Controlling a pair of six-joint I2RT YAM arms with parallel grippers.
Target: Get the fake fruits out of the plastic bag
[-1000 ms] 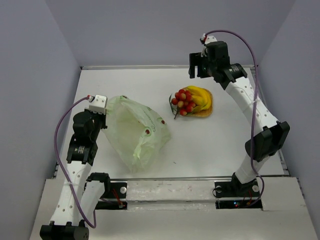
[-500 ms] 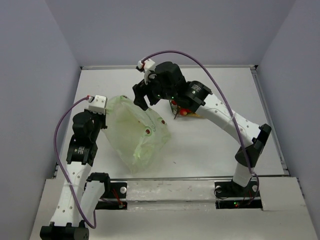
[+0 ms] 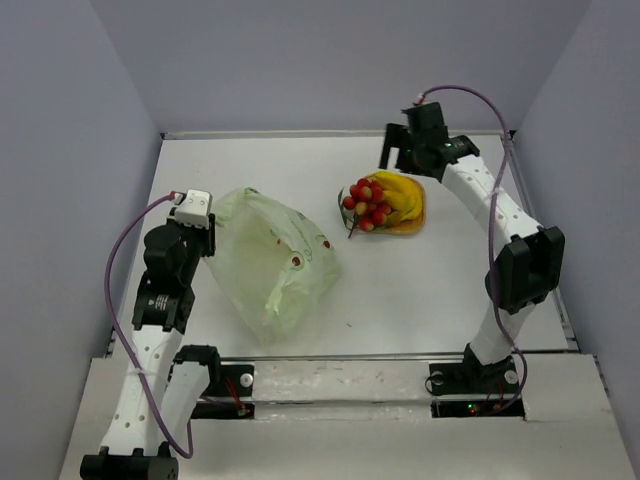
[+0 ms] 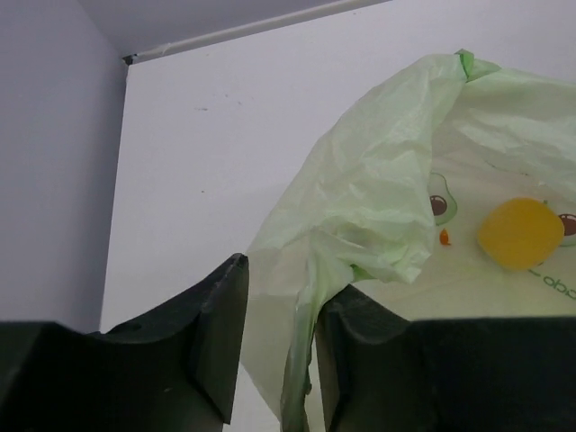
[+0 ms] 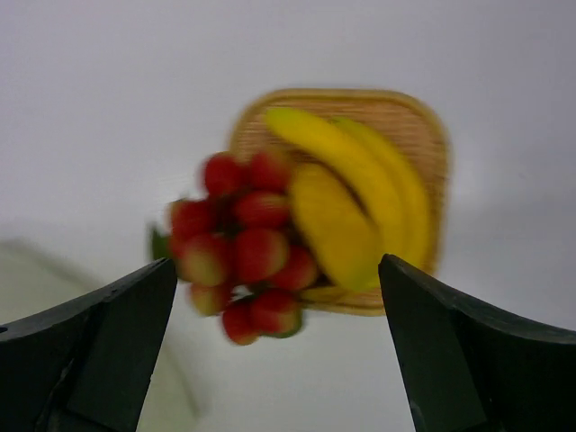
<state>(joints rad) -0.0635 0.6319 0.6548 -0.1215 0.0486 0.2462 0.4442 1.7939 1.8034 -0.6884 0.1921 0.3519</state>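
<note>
Left gripper [image 4: 286, 283] is clenched on the bag [image 3: 275, 265] edge. Right gripper [image 3: 397, 160] is spread, empty, right of the bag by the bananas [image 5: 360, 193] and red cluster [image 5: 243, 256] on the mat [image 5: 423, 117]. A yellow piece [image 4: 520, 234] looks to be inside the bag, so next the right must reach in for it.

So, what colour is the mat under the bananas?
Orange-brown, with a woven look: the mat shows best in the right wrist view.

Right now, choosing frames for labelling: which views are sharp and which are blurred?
Right wrist: blurred, the red berries and bananas smeared. Left wrist: sharp, the bag creases crisp, a yellow fruit clearly outlined. Top: sharp, evenly lit, only soft shadows.
</note>
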